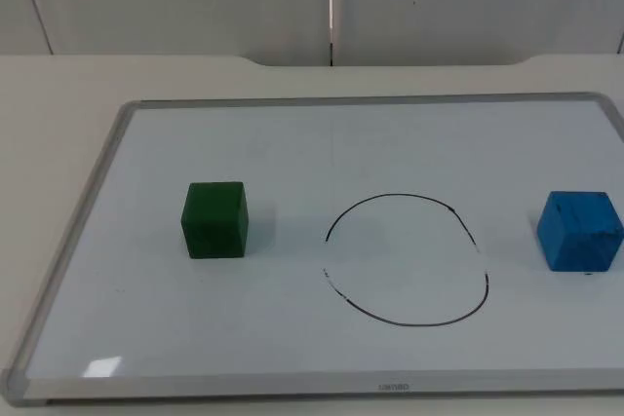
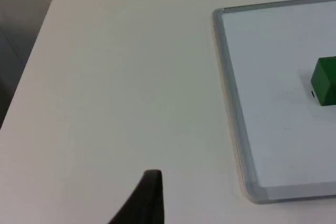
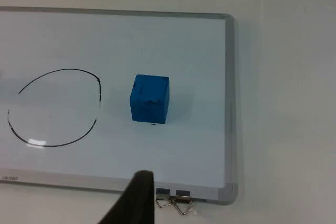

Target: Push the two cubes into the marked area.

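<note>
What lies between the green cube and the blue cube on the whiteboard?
In the top view, the hand-drawn black circle lies between the green cube and the blue cube, on the whiteboard. Nothing sits inside it.

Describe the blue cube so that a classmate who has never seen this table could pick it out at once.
A whiteboard with a grey frame lies flat on the white table, with a black circle drawn on it. The blue cube stands on the board just outside the circle, toward the right arm's side. The only other block, the green cube, stands on the circle's opposite side.
</note>
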{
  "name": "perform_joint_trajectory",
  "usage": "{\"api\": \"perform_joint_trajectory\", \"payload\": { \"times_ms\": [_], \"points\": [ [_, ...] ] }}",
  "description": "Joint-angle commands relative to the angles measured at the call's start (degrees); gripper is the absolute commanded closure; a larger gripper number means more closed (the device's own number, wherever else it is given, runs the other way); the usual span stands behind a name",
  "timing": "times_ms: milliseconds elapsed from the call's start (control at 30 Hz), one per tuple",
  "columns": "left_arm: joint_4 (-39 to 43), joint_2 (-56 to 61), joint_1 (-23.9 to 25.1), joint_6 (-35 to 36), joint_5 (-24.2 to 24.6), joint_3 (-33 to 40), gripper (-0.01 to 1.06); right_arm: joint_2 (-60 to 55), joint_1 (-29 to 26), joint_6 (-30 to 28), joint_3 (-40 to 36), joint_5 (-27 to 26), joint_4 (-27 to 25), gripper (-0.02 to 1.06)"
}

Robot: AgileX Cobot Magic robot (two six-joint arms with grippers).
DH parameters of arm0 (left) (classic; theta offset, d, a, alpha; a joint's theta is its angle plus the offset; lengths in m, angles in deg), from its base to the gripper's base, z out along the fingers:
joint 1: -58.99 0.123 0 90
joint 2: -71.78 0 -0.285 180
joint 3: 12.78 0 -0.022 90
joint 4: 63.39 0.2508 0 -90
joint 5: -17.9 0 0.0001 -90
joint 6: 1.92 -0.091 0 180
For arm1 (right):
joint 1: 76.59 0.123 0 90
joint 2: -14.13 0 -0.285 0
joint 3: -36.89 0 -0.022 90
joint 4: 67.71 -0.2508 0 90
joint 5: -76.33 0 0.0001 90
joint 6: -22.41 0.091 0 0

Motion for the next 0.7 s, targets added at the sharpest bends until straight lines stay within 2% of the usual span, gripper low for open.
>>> {"api": "perform_joint_trajectory", "payload": {
  "times_ms": [0,300,433,667],
  "points": [
    [-0.6,-0.4,0.1,0.2,-1.7,-1.2,0.00,0.2,-0.5,-0.7,-0.4,-0.5,-0.1,-0.01],
    [-1.1,-4.4,0.1,0.2,-3.9,-1.9,0.00,0.2,-0.5,-0.7,-0.4,-0.5,-0.1,-0.01],
    [-1.9,-6.0,0.1,0.2,-7.1,-1.9,0.00,0.2,-0.5,-0.7,-0.4,-0.5,-0.1,-0.01],
    [-2.0,-7.2,0.1,0.2,-7.6,-1.9,0.00,0.2,-0.5,-0.7,-0.4,-0.5,-0.1,-0.01]
  ]
}}
